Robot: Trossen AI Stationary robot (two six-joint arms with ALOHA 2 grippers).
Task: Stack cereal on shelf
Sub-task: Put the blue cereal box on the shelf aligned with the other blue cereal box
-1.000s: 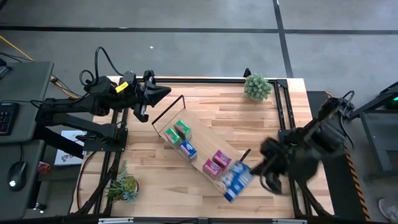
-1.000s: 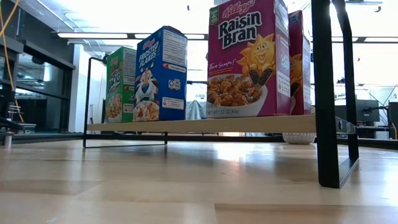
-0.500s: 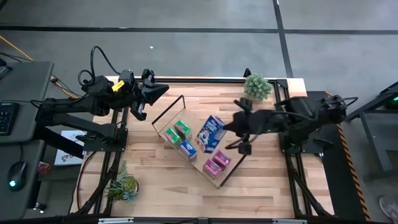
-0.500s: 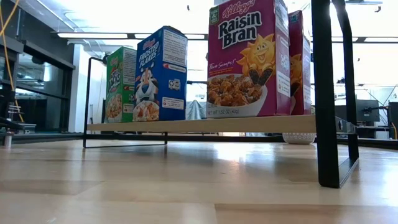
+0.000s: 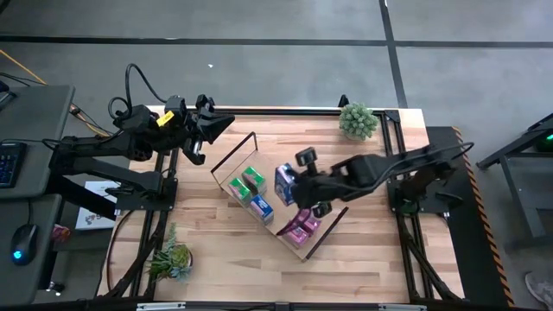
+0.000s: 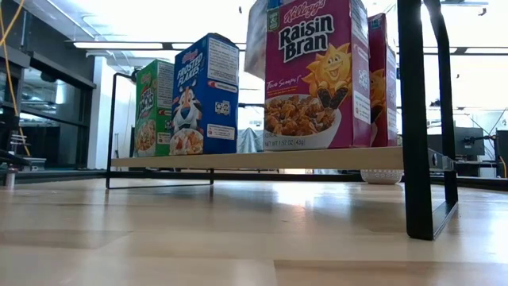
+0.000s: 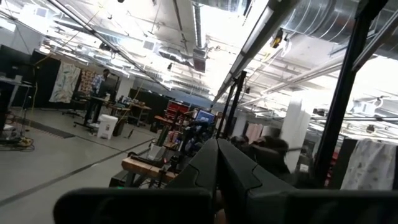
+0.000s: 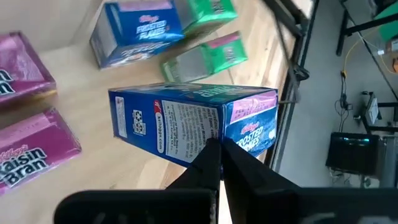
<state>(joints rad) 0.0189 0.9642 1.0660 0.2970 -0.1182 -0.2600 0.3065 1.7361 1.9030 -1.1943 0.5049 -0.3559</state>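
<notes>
Five small cardboard cereal boxes already stand on the long light-wood shelf with black wire ends (image 5: pixel 226 166): two green (image 5: pixel 246 184), one blue (image 5: pixel 262 209), two pink-magenta (image 5: pixel 300 226). The right gripper (image 5: pixel 298 183) is clamped on the sixth, a blue Frosted Flakes box (image 8: pixel 193 119), carrying it just above the shelf's middle gap, so only its placement remains. The left gripper (image 5: pixel 218 124), fingers pressed together and empty, waits beyond the shelf's far end.

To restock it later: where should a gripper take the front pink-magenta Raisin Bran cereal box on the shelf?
Probably pinch the pink-magenta Raisin Bran cereal box near its top, across its narrow sides, coming from above: it stands upright, with its twin close behind.
</notes>
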